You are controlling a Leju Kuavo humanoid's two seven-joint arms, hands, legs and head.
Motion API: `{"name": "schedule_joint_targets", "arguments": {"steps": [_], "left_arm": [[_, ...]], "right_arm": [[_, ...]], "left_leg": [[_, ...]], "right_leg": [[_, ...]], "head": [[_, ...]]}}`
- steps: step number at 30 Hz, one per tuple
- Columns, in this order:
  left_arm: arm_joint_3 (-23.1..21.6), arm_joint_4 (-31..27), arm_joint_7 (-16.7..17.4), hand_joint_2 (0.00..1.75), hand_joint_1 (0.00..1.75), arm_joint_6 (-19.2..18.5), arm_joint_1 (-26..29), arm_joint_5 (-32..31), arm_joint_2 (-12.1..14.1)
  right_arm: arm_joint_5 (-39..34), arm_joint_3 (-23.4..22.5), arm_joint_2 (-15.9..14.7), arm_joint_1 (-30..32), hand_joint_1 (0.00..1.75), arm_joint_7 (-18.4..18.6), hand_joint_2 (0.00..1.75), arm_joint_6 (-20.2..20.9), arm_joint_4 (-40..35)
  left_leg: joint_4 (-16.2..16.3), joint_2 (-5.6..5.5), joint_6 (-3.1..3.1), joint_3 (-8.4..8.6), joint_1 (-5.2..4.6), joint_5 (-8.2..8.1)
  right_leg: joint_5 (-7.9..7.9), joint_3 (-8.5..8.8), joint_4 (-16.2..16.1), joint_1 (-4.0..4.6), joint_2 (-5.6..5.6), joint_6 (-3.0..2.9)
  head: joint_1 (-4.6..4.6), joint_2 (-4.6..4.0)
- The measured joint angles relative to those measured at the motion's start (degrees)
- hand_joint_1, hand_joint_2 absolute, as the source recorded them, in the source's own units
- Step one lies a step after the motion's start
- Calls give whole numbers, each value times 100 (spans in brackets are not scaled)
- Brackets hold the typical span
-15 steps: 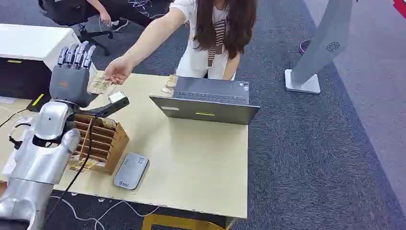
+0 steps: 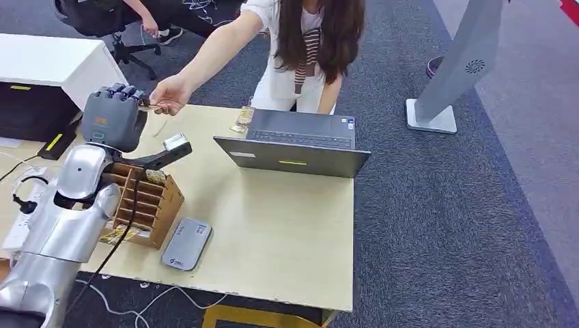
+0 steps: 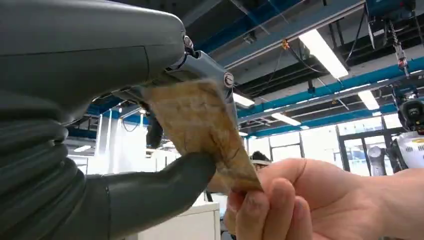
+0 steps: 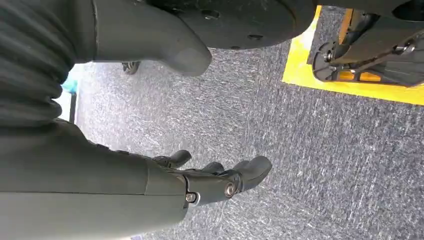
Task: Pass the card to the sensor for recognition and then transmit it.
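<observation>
My left hand (image 2: pixel 113 116), at ten o'clock on the desk (image 2: pixel 273 232), has curled its fingers onto the card (image 3: pixel 202 132), which a person's hand (image 2: pixel 168 96) also pinches: handover underway. My right hand (image 4: pixel 215 182) hangs open.

silver arm (image 2: pixel 65 219), grey hand (image 2: pixel 113 117) – dark fingers (image 4: pixel 250 170)

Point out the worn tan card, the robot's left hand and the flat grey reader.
worn tan card (image 3: pixel 200 125), left wrist view, its face.
left hand (image 2: pixel 113 121), head view, its back.
flat grey reader (image 2: pixel 186 244), head view, its top.
</observation>
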Motion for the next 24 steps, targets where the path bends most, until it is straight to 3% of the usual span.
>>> {"name": "schedule_joint_targets", "arguments": {"steps": [9, 14, 19, 24], "left_arm": [[-90, -136, -61, 175, 175, 15, 30, 94, -42], [-90, -503, -247, 175, 175, 232, 320, 431, -46], [-90, -1489, -660, 175, 175, 812, 1381, 763, -63], [-94, -2313, -772, 175, 175, 1137, 2519, 715, -107]], "right_arm": [[-9, 0, 0, 1, 0, 2, 175, -2, 0], [-90, 0, 0, 2, 0, -2, 175, -22, 0], [-212, -4, 0, 9, 0, -20, 175, -107, 0], [-289, -11, 0, 25, 0, -63, 175, -166, 0]], "left_leg": [[0, -1, 0, -1, 0, 0], [0, 0, 0, -2, -1, -1], [-1, 7, 0, -2, -2, -6], [-1, 4, 3, -6, -1, -10]], "right_leg": [[0, 0, 0, 0, -1, 0], [0, 2, 0, 0, 0, 0], [-2, 0, -2, -1, 11, 1], [-8, -6, -6, -1, 6, 3]], "head": [[-2, 2], [-2, 2], [-2, 0], [-2, 2]]}}
